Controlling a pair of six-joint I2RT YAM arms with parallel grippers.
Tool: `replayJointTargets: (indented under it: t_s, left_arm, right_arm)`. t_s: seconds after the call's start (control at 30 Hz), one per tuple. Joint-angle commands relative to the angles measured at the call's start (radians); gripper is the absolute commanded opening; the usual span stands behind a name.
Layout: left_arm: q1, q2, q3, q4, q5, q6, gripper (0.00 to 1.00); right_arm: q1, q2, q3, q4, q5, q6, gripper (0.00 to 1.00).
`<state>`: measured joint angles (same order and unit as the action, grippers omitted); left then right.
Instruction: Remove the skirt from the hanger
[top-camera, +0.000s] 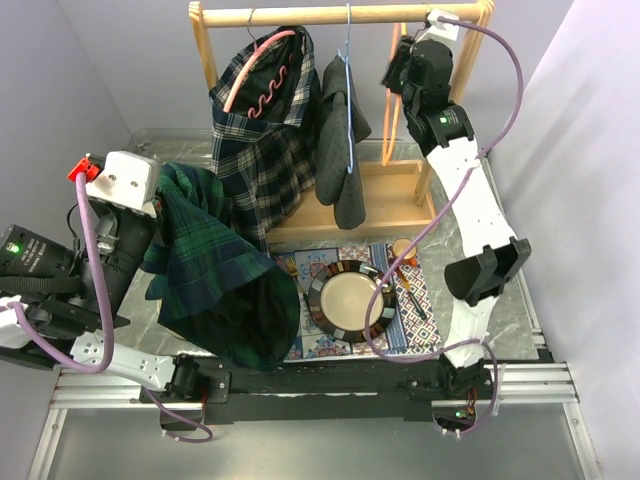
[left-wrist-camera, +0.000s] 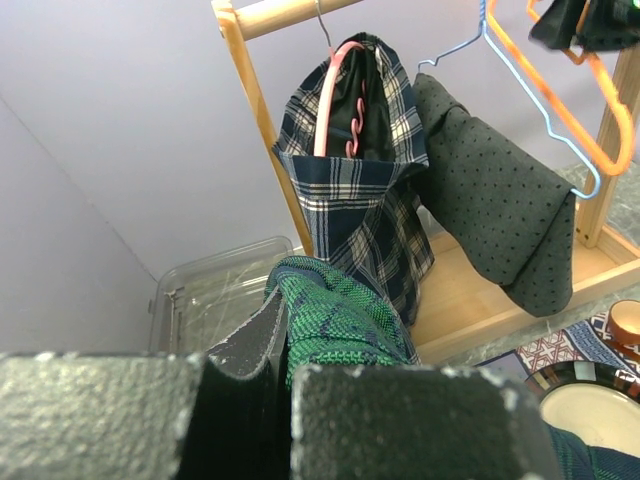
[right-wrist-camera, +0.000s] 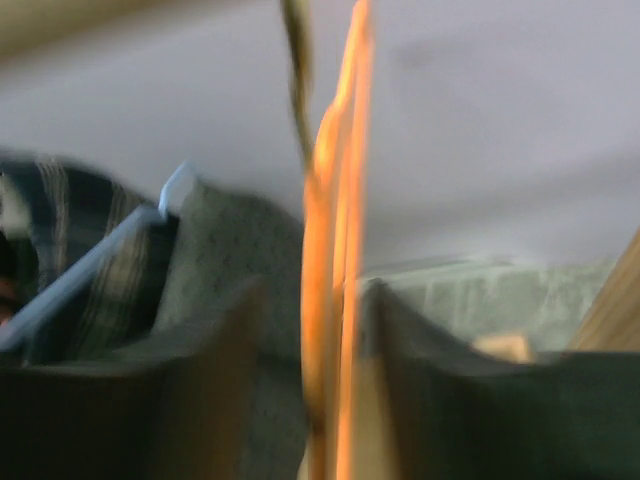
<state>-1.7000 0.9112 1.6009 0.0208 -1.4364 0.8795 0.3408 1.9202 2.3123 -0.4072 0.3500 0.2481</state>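
Left wrist | skirt (left-wrist-camera: 345, 312) clamped between left end effector (left-wrist-camera: 286, 385) fingers

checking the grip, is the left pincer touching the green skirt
Touching. The left wrist view shows the green skirt clamped in the left pincer, with the fabric coming straight out from between the closed fingers.

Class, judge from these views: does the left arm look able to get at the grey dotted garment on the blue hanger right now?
Probably not. The left gripper is shut on the green skirt, and the plaid garment hangs between it and the grey dotted garment.
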Motion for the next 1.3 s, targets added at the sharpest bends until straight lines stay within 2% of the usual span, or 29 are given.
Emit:
replayJointTargets:
  t_s: [0.0,0.07,0.1,0.17,0.23,0.27,0.37,0.43,0.53,0.57,0.6,0.73,0.77,0.93,1.07,1.13,1.17,1.2,1.23,1.27]
  left_arm:
    - [0.000,-0.002,0.031,0.018,0.062,-0.031,0.01]
    - [0.000,-0.002,0.036,0.016,0.071,-0.033,0.01]
    - [0.000,-0.002,0.043,0.015,0.079,-0.037,0.01]
    - [0.000,-0.003,0.053,-0.002,0.120,-0.056,0.01]
    - [0.000,-0.005,0.063,-0.005,0.157,-0.066,0.01]
    - [0.002,-0.002,0.070,-0.019,0.168,-0.082,0.01]
    - [0.000,0.023,0.114,-0.097,0.204,-0.132,0.01]
    - [0.000,0.035,0.128,-0.114,0.212,-0.135,0.01]
    - [0.000,0.060,0.152,-0.134,0.220,-0.168,0.01]
    - [0.000,0.066,0.160,-0.157,0.235,-0.181,0.01]
    - [0.000,0.068,0.166,-0.159,0.243,-0.189,0.01]
    - [0.000,0.086,0.177,-0.140,0.258,-0.186,0.01]
    - [0.000,0.097,0.182,-0.148,0.260,-0.191,0.01]
    - [0.000,0.101,0.165,-0.137,0.254,-0.198,0.01]
    - [0.000,0.100,0.163,-0.182,0.271,-0.247,0.01]
    - [0.000,0.103,0.163,-0.234,0.298,-0.301,0.01]
    - [0.000,0.104,0.166,-0.257,0.310,-0.321,0.01]
    - [0.000,0.107,0.166,-0.281,0.320,-0.355,0.01]
    - [0.000,0.109,0.165,-0.306,0.329,-0.365,0.01]
    - [0.000,0.107,0.153,-0.312,0.333,-0.370,0.01]
  right_arm:
    - [0.007,-0.205,-0.045,-0.169,-0.138,0.025,0.77]
    - [0.009,-0.263,-0.068,-0.258,-0.207,0.055,0.83]
    - [0.010,-0.329,-0.121,-0.319,-0.233,0.066,0.91]
    - [0.027,-0.451,-0.203,-0.341,-0.279,0.092,0.99]
    - [0.043,-0.528,-0.322,-0.332,-0.342,0.103,1.00]
    - [0.065,-0.585,-0.341,-0.338,-0.347,0.111,1.00]
    - [0.133,-0.677,-0.398,-0.323,-0.504,0.068,1.00]
    - [0.232,-0.708,-0.416,-0.279,-0.651,0.060,1.00]
    - [0.407,-0.740,-0.441,-0.178,-0.725,0.075,1.00]
    - [0.452,-0.747,-0.453,-0.145,-0.730,0.063,1.00]
    - [0.554,-0.741,-0.470,-0.106,-0.720,0.053,1.00]
    - [0.760,-0.670,-0.455,-0.094,-0.498,-0.053,1.00]
    - [0.783,-0.634,-0.453,-0.082,-0.438,-0.067,1.00]
    - [0.906,-0.540,-0.488,0.074,-0.355,-0.093,1.00]
    - [0.952,-0.494,-0.626,0.273,-0.405,-0.136,1.00]
    - [0.961,-0.475,-0.655,0.315,-0.444,-0.136,1.00]
    - [0.963,-0.469,-0.674,0.335,-0.450,-0.135,0.98]
    - [0.963,-0.466,-0.680,0.343,-0.471,-0.136,0.89]
    - [0.963,-0.469,-0.704,0.353,-0.485,-0.138,0.52]
    - [0.963,-0.478,-0.726,0.393,-0.500,-0.138,0.37]
